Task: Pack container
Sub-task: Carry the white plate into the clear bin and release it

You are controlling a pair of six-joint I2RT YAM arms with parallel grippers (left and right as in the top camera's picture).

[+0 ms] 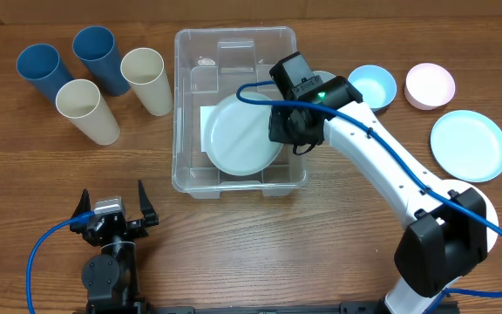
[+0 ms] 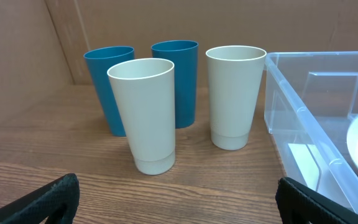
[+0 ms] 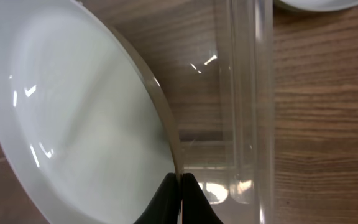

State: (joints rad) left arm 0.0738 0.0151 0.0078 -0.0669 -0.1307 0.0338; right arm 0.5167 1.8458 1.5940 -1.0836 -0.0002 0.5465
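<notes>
Right gripper (image 3: 180,199): right up at the lens, black fingertips pinched together on the plate's rim, so the jaws are closed on it.
Plate (image 3: 73,112): pale, glossy and round. It's inside the container, held by its right edge.
Container (image 1: 179,113): a clear bin mid-table, with cups on one side and bowls on the other. In the right wrist view its transparent wall runs just beside the plate's rim.
Label (image 1: 207,118): a white rectangle on the bin's floor, mostly covered by the plate. Any print is too small to read.
Left gripper (image 1: 111,196): down at the near edge of the table (image 1: 321,253), well apart from the bin, jaws spread wide with nothing between them.
Blue cups (image 1: 44,70): two, upright, at the far left.
Cream cups (image 1: 146,80): two, upright, one just beside the bin's left wall.
Blue bowl (image 1: 371,85): right of the bin, close behind the arm.
Pink bowl (image 1: 430,85): next along.
Light blue plate (image 1: 469,145): flat on the wood, far right.
</notes>
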